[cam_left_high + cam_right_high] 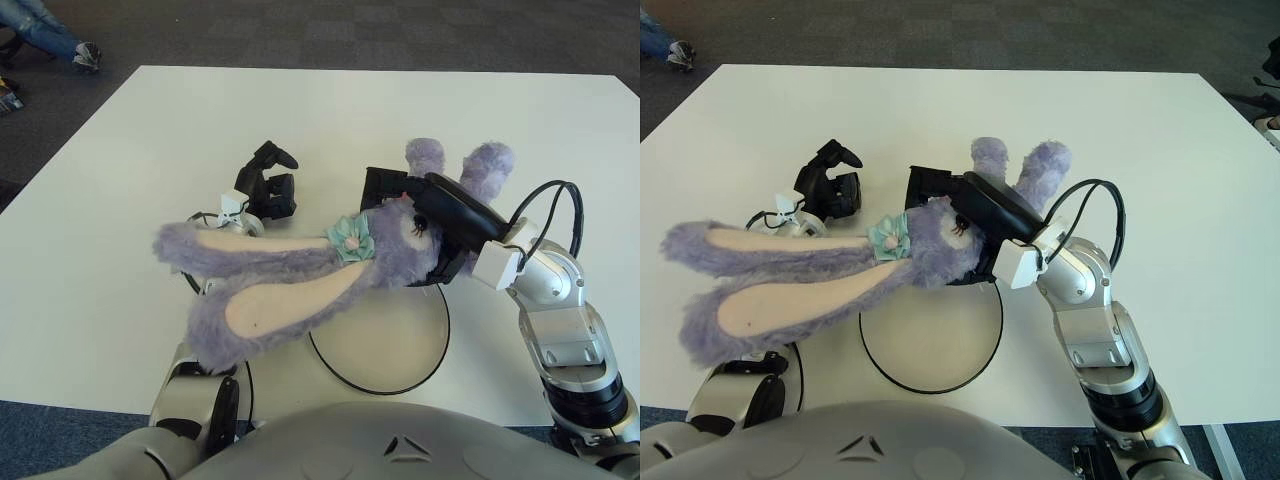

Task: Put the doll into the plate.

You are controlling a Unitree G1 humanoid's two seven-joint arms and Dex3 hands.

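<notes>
Between right hand's fingers (385,185): doll (300,270).

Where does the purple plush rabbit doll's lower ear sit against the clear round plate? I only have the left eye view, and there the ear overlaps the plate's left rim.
Observer: In the right eye view, the purple plush rabbit doll's lower ear shows left of the clear, black-rimmed round plate. The plate's left rim shows bare below the ear.
Operator: Where does the table end beside the right arm?
Observer: The right eye view shows the white table's near edge to the right of that arm, with blue floor below it. The right hand grips the doll's head, and the left hand shows beyond the ears.
</notes>
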